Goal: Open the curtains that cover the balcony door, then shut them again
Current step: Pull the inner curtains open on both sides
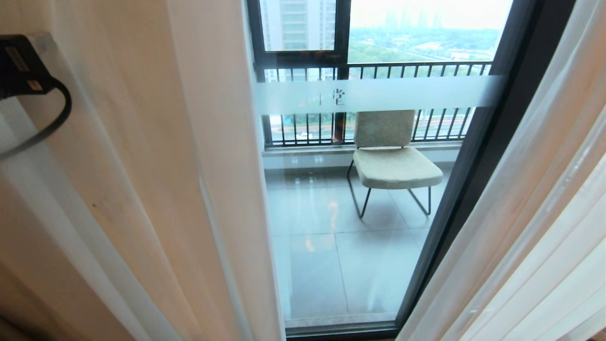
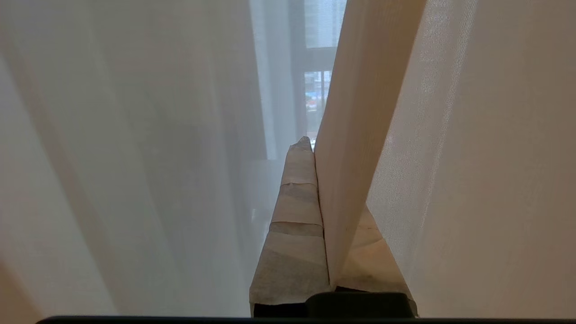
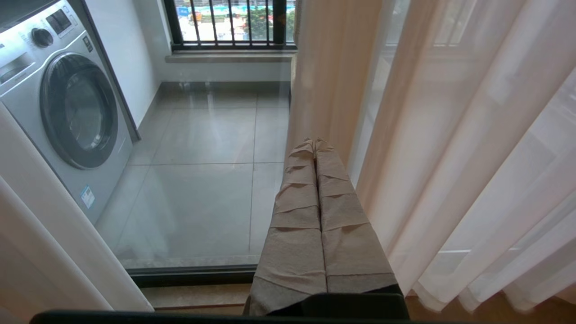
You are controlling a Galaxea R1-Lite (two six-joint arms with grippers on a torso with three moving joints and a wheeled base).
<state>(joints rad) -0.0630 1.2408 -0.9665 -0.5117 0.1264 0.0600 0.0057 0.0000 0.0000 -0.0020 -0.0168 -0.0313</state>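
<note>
The curtains are parted in the head view: a beige fold [image 1: 156, 166] hangs on the left and sheer white folds [image 1: 530, 227] on the right. Between them shows the balcony door [image 1: 478, 156], black-framed, with a frosted band [image 1: 378, 94] across its glass. My left gripper [image 2: 314, 146] is shut on a beige edge of the curtains [image 2: 360, 135], with sheer fabric [image 2: 135, 157] all around it. Only the left arm's black wrist piece [image 1: 19, 66] shows in the head view. My right gripper [image 3: 316, 143] is shut and empty, low before the door's bottom track [image 3: 193, 273], beside the sheer curtains [image 3: 450, 157].
Behind the glass on the tiled balcony stands a padded chair [image 1: 393, 161], with a black railing [image 1: 378, 71] beyond it. A washing machine [image 3: 67, 112] stands on the balcony in the right wrist view. Curtain hems reach the wooden floor [image 3: 450, 310].
</note>
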